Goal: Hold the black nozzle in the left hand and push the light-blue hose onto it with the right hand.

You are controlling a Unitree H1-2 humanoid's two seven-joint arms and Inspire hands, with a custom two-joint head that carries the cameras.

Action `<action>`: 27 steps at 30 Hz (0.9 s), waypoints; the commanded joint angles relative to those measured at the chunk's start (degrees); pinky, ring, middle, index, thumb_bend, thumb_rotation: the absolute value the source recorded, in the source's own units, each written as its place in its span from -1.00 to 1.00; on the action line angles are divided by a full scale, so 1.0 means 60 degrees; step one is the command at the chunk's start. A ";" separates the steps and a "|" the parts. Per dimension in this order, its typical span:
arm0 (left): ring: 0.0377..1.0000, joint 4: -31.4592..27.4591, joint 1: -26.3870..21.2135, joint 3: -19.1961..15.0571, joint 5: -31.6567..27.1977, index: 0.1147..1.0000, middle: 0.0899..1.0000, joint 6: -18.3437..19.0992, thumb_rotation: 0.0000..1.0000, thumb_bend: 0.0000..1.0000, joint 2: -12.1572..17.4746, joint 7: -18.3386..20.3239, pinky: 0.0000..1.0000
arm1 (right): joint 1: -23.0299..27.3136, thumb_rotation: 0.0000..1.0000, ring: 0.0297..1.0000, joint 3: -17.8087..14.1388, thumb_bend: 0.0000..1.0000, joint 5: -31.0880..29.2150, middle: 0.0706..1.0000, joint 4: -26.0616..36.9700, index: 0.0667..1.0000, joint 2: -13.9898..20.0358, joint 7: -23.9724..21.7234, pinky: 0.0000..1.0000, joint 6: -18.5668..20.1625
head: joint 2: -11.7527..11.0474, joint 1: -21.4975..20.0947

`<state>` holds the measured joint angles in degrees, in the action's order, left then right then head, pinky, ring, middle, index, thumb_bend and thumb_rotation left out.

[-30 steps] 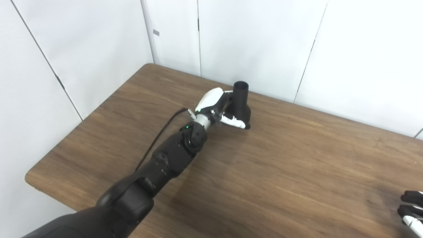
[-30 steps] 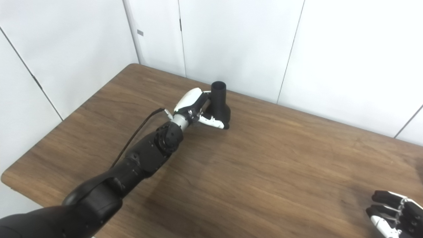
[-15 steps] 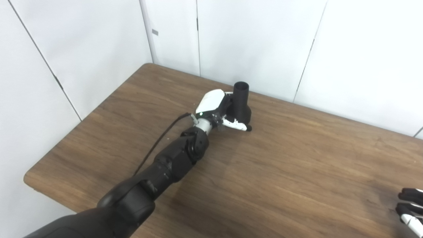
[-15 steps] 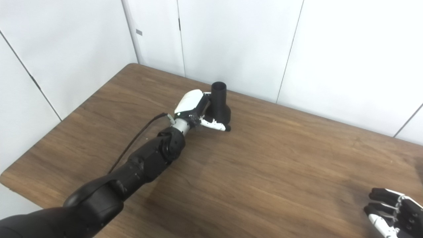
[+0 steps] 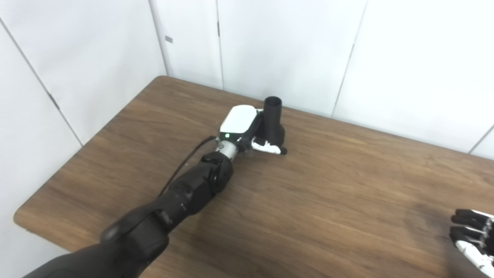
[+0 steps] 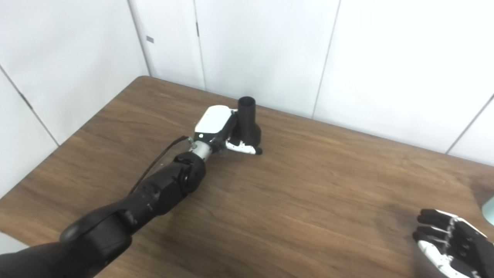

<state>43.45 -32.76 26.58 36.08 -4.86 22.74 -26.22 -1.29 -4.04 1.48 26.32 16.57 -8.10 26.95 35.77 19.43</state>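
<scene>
One grip matters: left hand (image 5: 247, 131), frame centre-top, is wrapped round the upright black nozzle (image 5: 273, 122) on the table (image 5: 328, 200); tighten w/o tipping. Right hand (image 6: 449, 241), lower right, part shut, empty. Hose (image 6: 488, 208) only a sliver, right edge.

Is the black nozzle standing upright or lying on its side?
Upright: the nozzle stands with its open round mouth up, wide base on the table.

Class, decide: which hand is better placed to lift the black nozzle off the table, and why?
The left hand. It already wraps the black nozzle, which stands upright on the table. The right hand is part shut, far away at the near right edge.
</scene>
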 commanded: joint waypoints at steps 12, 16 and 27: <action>0.03 0.0511 0.1862 0.0235 -0.0263 -0.18 -0.13 -0.1869 -1.00 0.05 -0.0603 0.0485 0.69 | 0.0259 -1.00 0.43 -0.0151 -0.72 0.0531 0.43 0.1072 0.40 -0.0715 0.0168 0.30 -0.0013 | -0.0087 -0.1933; 0.03 0.0464 0.1909 0.0122 -0.0378 -0.16 -0.15 -0.2307 -1.00 0.05 -0.0597 0.0684 0.72 | 0.0134 -1.00 0.45 -0.0550 -0.68 0.0341 0.45 0.1707 0.41 -0.1032 0.0252 0.31 -0.0006 | -0.0079 -0.2779; 0.03 0.0033 0.1960 0.0510 0.0464 -0.21 -0.10 -0.3578 -1.00 0.05 -0.0317 0.0610 0.65 | 0.0283 -1.00 0.35 -0.2350 -0.03 0.2092 0.37 0.3258 0.32 -0.1807 -0.0088 0.20 -0.0004 | 0.0053 -0.4900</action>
<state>41.21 -30.78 25.73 37.87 -22.32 23.96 -23.26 -2.19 -16.36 12.16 42.20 6.02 -8.11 26.96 36.04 -9.93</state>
